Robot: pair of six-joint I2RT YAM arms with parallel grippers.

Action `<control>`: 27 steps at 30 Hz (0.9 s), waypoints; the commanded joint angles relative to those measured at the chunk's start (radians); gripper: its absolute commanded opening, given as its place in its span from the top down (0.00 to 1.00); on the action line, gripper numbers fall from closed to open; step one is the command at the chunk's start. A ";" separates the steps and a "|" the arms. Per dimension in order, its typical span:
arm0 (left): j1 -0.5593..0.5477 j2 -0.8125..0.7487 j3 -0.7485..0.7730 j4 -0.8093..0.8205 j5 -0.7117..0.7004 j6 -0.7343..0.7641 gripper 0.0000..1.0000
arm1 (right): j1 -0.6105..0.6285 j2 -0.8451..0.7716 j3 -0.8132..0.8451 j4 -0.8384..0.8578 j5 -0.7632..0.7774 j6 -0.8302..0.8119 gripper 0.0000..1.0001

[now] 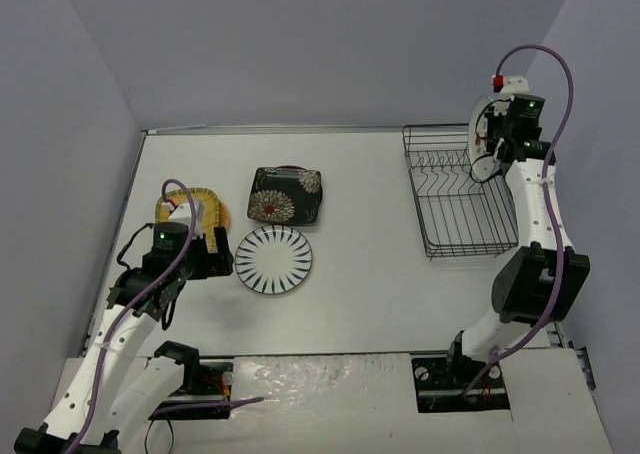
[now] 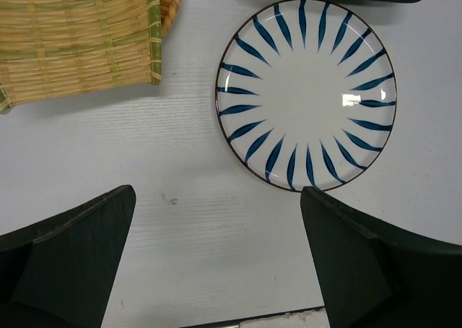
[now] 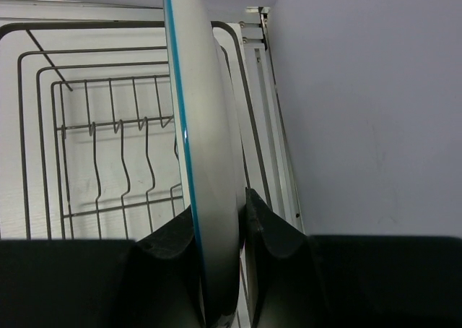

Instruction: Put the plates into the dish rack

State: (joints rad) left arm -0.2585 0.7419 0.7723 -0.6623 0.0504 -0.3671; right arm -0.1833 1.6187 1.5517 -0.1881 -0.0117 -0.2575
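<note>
My right gripper [image 1: 497, 140] is shut on the rim of a white plate with red watermelon slices [image 1: 482, 136]. It holds the plate upright, edge-on, over the far right end of the black wire dish rack [image 1: 462, 214]. In the right wrist view the plate [image 3: 206, 147] sits between my fingers [image 3: 242, 216], with the rack's tines [image 3: 123, 162] below. My left gripper [image 1: 212, 260] is open and empty, just left of the white blue-striped plate [image 1: 273, 259], which also shows in the left wrist view [image 2: 307, 93]. The squarish yellow woven-look plate [image 1: 192, 208] lies behind it on an orange-brown plate [image 2: 171, 3]. The black floral plate [image 1: 286, 195] lies further back.
Grey walls close in the table on the left, back and right; the rack stands close to the right wall [image 3: 375, 111]. The table's front edge [image 2: 238, 321] is at the bottom of the left wrist view. No red-rimmed beige plate shows clearly.
</note>
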 commanded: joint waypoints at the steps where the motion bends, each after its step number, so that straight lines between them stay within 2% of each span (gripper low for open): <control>1: 0.005 0.002 0.040 0.042 -0.040 0.022 0.03 | -0.017 -0.022 0.101 0.250 0.025 -0.049 1.00; 9: 0.007 -0.025 0.042 0.054 -0.041 0.027 0.03 | -0.032 0.076 0.181 0.253 -0.044 -0.080 1.00; 17: 0.015 -0.029 0.038 0.061 -0.041 0.022 0.03 | -0.080 0.111 0.150 0.262 -0.106 -0.085 1.00; 27: 0.033 -0.025 0.035 0.073 -0.033 0.022 0.03 | -0.097 0.122 0.092 0.316 -0.113 -0.082 1.00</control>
State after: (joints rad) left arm -0.2335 0.7097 0.7723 -0.6482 0.0242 -0.3656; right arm -0.2728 1.7774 1.6134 -0.0939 -0.0964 -0.3389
